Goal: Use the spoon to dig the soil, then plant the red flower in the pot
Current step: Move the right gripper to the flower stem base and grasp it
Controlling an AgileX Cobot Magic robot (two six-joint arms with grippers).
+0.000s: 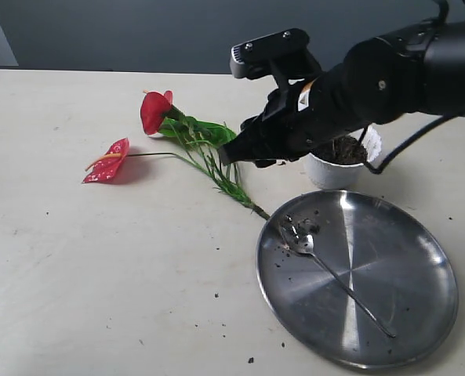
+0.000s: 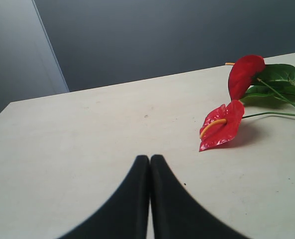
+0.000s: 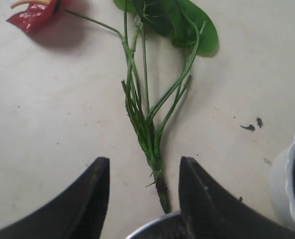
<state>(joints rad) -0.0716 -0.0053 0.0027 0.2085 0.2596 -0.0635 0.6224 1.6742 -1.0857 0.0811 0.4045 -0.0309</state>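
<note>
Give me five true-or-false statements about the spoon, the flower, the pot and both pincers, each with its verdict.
1. The spoon lies on the steel plate. True.
2. The red flower stands planted in the pot. False: it lies flat on the table, beside the pot.
3. The right pincer is open, with the flower's stem showing between its jaws. True.
4. The left pincer is open. False: it is shut, with nothing in it.
5. The pot is empty. False: dark soil fills it.
</note>
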